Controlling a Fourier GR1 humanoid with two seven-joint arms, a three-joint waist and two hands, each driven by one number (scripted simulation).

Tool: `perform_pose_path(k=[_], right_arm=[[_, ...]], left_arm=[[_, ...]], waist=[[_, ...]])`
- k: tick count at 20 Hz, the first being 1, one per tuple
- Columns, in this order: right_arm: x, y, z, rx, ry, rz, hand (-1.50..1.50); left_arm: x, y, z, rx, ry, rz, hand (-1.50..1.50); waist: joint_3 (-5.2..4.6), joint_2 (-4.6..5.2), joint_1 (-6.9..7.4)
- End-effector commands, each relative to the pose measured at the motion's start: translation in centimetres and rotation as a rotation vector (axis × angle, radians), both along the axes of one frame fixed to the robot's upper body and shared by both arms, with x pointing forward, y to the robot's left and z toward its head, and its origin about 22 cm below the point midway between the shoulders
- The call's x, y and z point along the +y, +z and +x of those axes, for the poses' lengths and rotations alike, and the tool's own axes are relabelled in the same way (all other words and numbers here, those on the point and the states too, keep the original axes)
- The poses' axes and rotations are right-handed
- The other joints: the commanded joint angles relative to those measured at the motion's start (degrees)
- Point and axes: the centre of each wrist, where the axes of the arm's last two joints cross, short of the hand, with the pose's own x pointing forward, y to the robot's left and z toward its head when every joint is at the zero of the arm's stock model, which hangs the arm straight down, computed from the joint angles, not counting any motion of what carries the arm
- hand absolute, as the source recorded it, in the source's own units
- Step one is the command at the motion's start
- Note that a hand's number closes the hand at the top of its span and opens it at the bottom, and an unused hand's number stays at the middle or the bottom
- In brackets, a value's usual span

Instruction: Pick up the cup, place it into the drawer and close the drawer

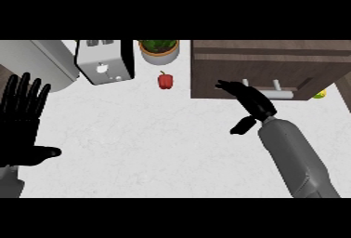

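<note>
The counter [158,139] is a pale, faintly veined stone-like slab, smooth and matte. At its back right corner stands a dark wood-grain drawer unit [267,65], boxy, with a white bar handle [277,93] on two short posts across its front; the drawer looks closed, and I cannot see inside it. The right hand [241,91], black on a smooth grey forearm, lies against that drawer front just left of the handle, fingers stretched fairly straight toward the wood, thumb hanging below, holding nothing. Something small and yellow-green [319,95] peeks out at the unit's right edge; I cannot tell what it is.

The cup shows nowhere that I can make out.

Along the back edge sit a white, glossy toaster [104,62] with two slots, a pale round pot with a leafy green plant [159,49] in it, and in front of the pot a small red bell pepper [165,80]. A rounded white appliance [44,62] fills the back left corner. No writing is readable.

The left hand [24,123] rests open at the left edge, fingers up.
</note>
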Motion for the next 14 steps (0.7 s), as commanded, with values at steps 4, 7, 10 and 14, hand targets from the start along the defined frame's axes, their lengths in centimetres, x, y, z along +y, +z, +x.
perform_pose_path(k=[4,7,10,14], right_arm=[[-1.3,1.4,3.6,0.054,-0.013,0.060,-1.50],[-2.2,1.8,4.2,0.065,-0.020,0.025,-1.50],[-4.8,4.7,5.4,0.067,-0.037,0.013,-1.50],[-5.7,4.0,5.0,0.058,-0.049,0.016,-1.50]], left_arm=[[0.9,-1.3,-0.7,0.007,-0.022,-0.009,-1.50],[0.6,-0.5,0.8,0.004,-0.020,0.000,-1.50],[0.2,-1.6,-0.1,-0.012,-0.029,0.003,-1.50],[-0.9,0.6,0.8,-0.029,-0.051,-0.003,-1.50]], waist=[[0.14,0.53,0.61],[0.19,1.07,1.50],[0.20,1.32,2.38],[0.30,1.54,3.09]])
